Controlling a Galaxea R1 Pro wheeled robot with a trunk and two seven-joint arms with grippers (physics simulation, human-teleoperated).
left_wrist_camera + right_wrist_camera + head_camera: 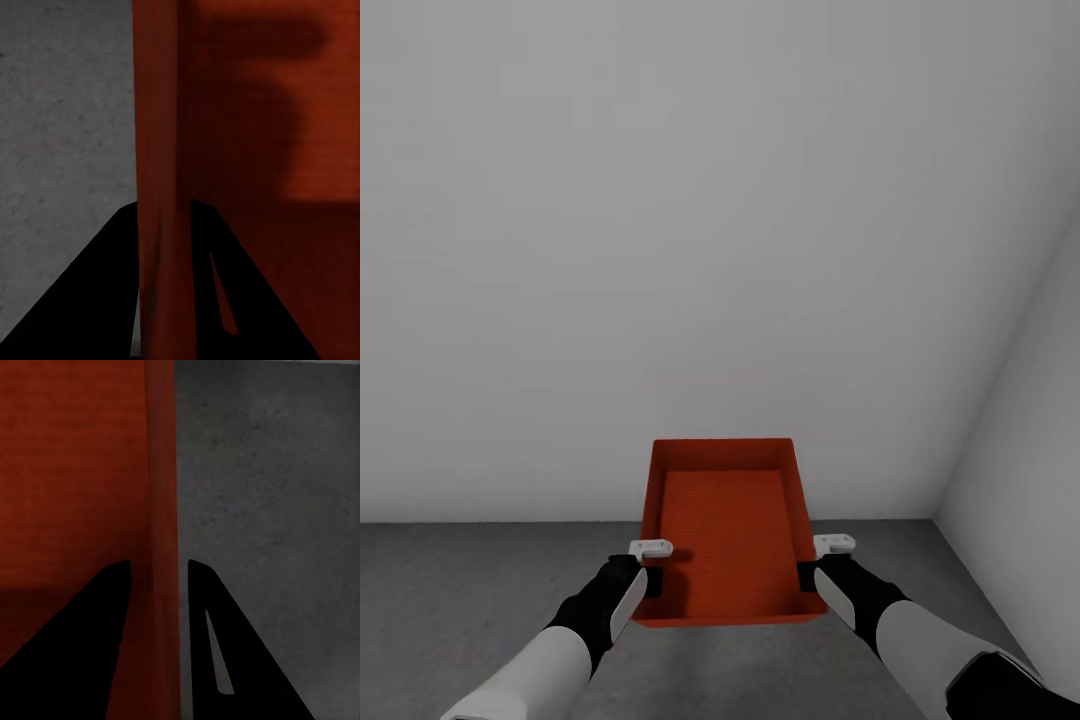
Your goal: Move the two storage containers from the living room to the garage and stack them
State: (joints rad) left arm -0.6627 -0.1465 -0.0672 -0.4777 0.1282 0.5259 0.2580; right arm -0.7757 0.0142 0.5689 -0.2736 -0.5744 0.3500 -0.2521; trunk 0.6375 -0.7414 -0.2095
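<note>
Head view shows each end effector, left (pixel 652 581) and right (pixel 807 576), pinching a storage container (pixel 725 530) wall above the concrete floor (pixel 450 590); uneven release could tip it.

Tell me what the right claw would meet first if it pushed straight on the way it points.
Probably the dark grey speckled concrete floor. The right claw is shut on the side wall of the red-orange rectangular plastic bin, and the wrist view looks down along it; how far below is unclear.

walls (pixel 710 250): plain pale grey, corner at right | floor (pixel 460 580): dark speckled concrete
</note>
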